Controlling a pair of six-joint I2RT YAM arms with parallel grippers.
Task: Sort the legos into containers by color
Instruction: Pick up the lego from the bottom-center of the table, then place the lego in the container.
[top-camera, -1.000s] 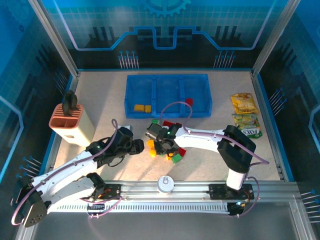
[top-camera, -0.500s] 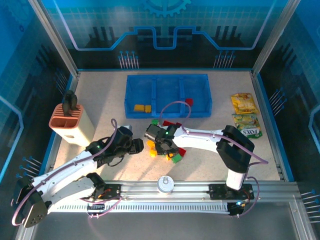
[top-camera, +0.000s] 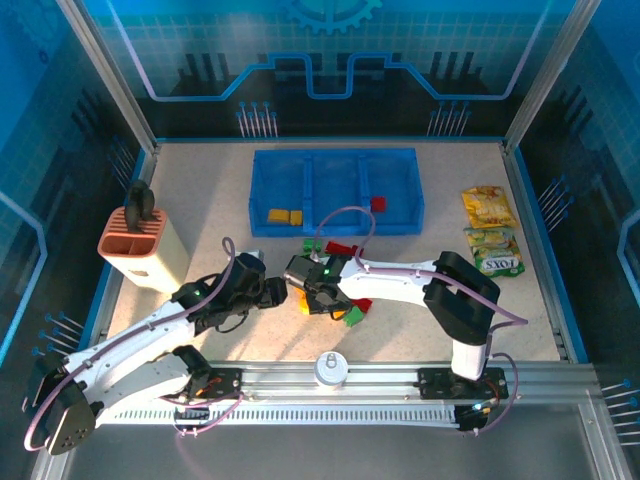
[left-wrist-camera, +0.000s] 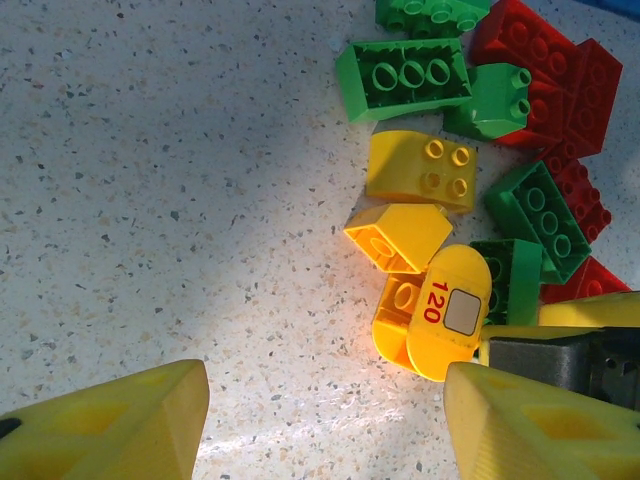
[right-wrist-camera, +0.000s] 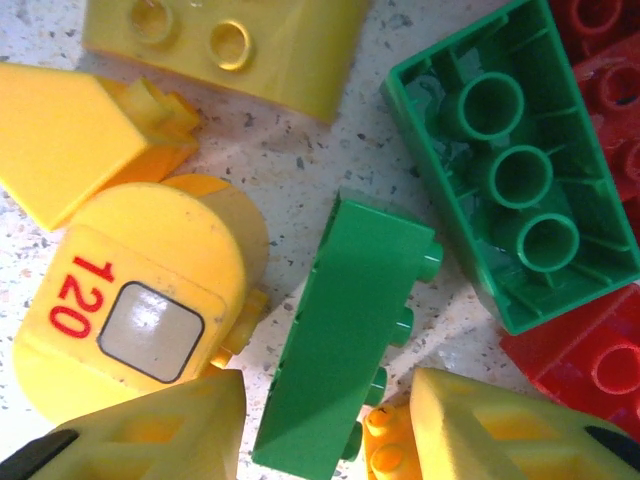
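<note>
Speckled desk (top-camera: 200, 190) is seen carrying the blue tray (top-camera: 335, 156) of containers, with the legos (left-wrist-camera: 420, 180) heaped just in front of it. Left fingers (left-wrist-camera: 110, 420) are spread wide and empty beside the heap. Right fingers (right-wrist-camera: 500, 430) are narrowly parted astride a green brick (right-wrist-camera: 340, 320).

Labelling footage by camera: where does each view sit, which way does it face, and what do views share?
Top external: above and behind the arms, facing down on the speckled table, translucent blue three-compartment tray and red, green and yellow legos; both arms show.
Left wrist: looks down at the legos; the open left gripper frames the bottom edge.
Right wrist: close over the legos; the right gripper straddles a green brick on its side.
Shared: both wrist views show the rounded yellow brick printed 120.
</note>
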